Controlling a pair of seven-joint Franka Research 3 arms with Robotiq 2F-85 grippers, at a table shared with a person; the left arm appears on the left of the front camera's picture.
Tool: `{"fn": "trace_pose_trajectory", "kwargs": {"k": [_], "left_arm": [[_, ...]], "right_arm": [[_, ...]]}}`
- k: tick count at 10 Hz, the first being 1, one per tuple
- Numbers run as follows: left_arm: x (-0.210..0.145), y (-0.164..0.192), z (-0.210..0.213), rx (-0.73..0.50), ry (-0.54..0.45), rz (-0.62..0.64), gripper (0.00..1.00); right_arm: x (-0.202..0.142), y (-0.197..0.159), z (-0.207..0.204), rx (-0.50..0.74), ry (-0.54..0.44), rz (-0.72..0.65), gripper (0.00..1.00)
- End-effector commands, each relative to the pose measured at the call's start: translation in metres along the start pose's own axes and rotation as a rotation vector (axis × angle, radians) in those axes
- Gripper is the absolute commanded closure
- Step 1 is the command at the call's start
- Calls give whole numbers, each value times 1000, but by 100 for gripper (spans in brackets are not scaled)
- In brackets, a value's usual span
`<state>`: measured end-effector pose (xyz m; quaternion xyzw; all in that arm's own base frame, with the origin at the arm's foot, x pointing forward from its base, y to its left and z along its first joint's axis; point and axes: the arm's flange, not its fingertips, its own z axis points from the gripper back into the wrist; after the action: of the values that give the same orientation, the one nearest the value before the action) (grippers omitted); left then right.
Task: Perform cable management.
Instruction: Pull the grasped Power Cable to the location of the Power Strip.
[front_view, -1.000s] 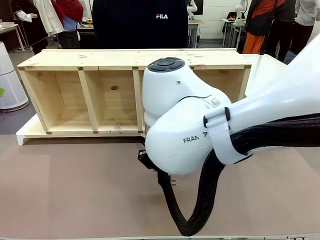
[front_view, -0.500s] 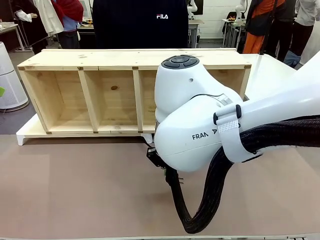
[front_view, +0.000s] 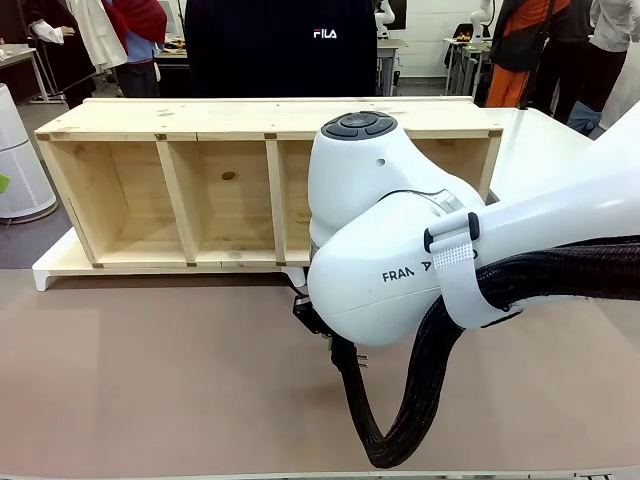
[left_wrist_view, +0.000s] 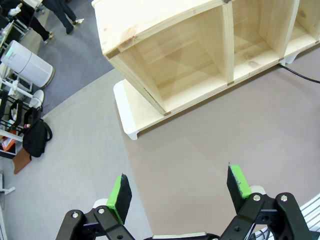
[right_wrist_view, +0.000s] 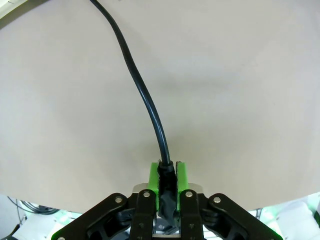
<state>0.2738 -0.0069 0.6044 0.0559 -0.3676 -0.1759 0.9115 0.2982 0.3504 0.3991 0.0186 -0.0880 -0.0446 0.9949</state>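
In the right wrist view my right gripper (right_wrist_view: 168, 175) is shut on the cable (right_wrist_view: 145, 100), its green pads (right_wrist_view: 154, 175) pressed on both sides of the cord's thicker black end. From there the thin black cord runs up over the brown tabletop and leaves at the top edge. In the front view the big white right arm (front_view: 380, 250) hangs low over the table's middle and hides the grip. My left gripper (left_wrist_view: 179, 187) stands open high above the table's left end, holding nothing. A short stretch of cable (left_wrist_view: 300, 74) lies by the shelf's foot.
A long wooden shelf box (front_view: 160, 190) with open compartments lies on a white board (front_view: 45, 275) across the far side of the table. A person in a dark top (front_view: 280, 50) stands behind it. Brown tabletop (front_view: 150, 380) stretches in front.
The right arm has shifted a little to the right over the table, then held still. Its gripper stays shut on the cable.
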Motion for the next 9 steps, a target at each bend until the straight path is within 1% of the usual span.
{"fn": "trace_pose_trajectory", "kwargs": {"k": [1,5,9], "left_arm": [[0,0,0,2,-2,7,0],[0,0,0,2,-2,7,0],[0,0,0,2,-2,7,0]], "right_arm": [[0,0,1,4,6,-1,84],[0,0,0,-2,-1,0,84],[-34,-21,1,-37,7,19,84]]}}
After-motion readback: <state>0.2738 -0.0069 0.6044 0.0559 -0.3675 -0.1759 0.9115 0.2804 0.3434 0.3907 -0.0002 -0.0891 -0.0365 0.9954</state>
